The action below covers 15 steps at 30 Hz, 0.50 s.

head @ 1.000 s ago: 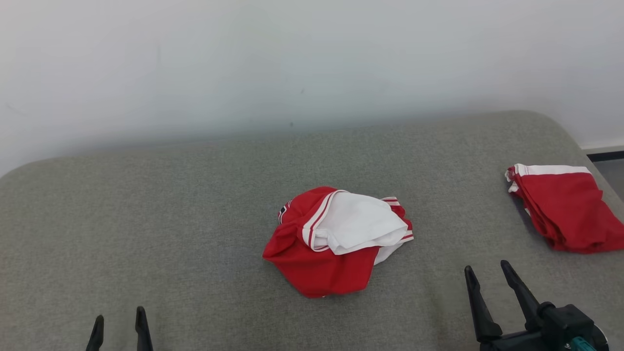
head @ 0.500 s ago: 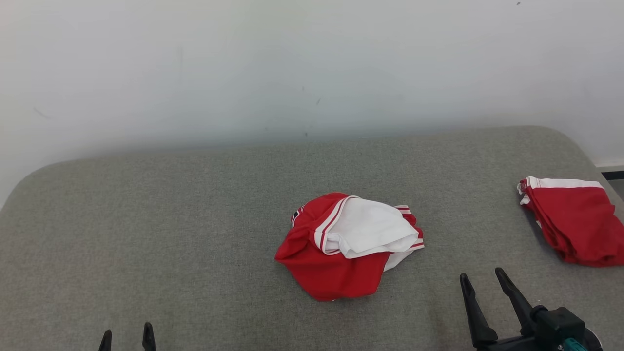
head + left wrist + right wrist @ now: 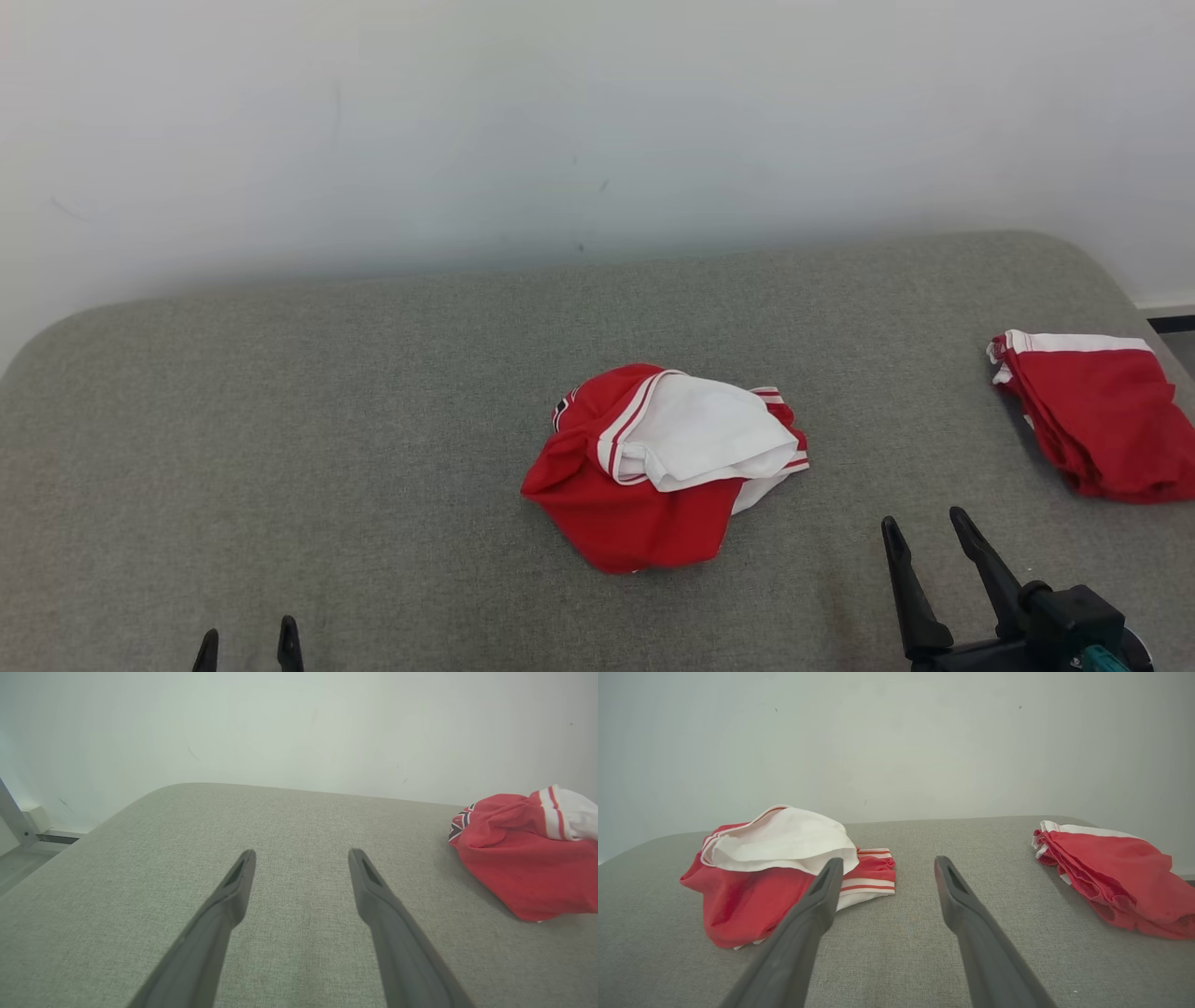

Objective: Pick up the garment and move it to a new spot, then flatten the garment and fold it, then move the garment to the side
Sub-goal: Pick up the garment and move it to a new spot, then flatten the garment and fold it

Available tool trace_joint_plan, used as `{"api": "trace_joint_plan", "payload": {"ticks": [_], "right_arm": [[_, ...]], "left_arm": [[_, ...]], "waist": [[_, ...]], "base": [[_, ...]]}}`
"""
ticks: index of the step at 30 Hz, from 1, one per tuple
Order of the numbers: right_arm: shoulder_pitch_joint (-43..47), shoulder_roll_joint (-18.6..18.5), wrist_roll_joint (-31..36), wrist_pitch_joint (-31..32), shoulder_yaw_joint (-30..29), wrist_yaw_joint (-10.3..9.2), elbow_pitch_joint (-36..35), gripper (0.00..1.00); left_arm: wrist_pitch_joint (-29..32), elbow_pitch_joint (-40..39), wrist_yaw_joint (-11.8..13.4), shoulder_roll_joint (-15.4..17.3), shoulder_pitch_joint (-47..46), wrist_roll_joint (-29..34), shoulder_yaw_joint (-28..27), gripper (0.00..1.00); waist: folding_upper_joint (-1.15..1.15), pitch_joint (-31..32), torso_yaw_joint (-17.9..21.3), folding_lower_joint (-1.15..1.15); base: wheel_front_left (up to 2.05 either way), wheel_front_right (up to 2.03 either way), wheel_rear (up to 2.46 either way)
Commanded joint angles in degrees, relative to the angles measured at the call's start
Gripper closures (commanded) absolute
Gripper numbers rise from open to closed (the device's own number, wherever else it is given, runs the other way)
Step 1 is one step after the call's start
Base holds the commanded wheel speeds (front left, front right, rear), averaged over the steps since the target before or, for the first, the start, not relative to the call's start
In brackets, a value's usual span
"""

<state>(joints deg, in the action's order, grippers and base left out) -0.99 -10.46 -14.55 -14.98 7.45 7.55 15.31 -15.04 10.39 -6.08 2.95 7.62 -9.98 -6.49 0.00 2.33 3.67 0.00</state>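
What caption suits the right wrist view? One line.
Open right end effector pointing between crumpled garment and folded garment.

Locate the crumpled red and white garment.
In the head view the crumpled garment lies near the middle of the grey surface, left of the folded red garment at the right edge.

Matt red-and-white cloth garment [image 3: 658, 467] on coarse grey woven upholstery [image 3: 327, 420]

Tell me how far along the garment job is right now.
Done: a folded red garment lies at the right of the grey surface, apparently finished. In hand: nothing; the left gripper and right gripper sit short of the crumpled red-and-white garment, jaws open. Left: pick it up, move, flatten, fold, set aside.
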Motion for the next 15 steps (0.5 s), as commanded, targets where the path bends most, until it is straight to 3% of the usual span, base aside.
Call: {"api": "trace_joint_plan", "payload": {"ticks": [1,15], "right_arm": [[0.3,0.13,-0.29,-0.24,-0.13,-0.15,-0.22,0.0],[0.19,0.83,-0.47,-0.26,0.04,-0.15,0.05,0.0]], "left_arm": [[-0.19,0.05,-0.21,-0.11,-0.04,0.25,-0.03,0.0],[-0.18,1.43,-0.09,-0.11,-0.78,-0.08,1.18,0.0]], "waist": [[0.0,-0.02,0.0,0.0],[0.0,-0.15,0.17,0.0]], "base": [[0.0,0.0,0.0],[0.0,0.0,0.0]]}}
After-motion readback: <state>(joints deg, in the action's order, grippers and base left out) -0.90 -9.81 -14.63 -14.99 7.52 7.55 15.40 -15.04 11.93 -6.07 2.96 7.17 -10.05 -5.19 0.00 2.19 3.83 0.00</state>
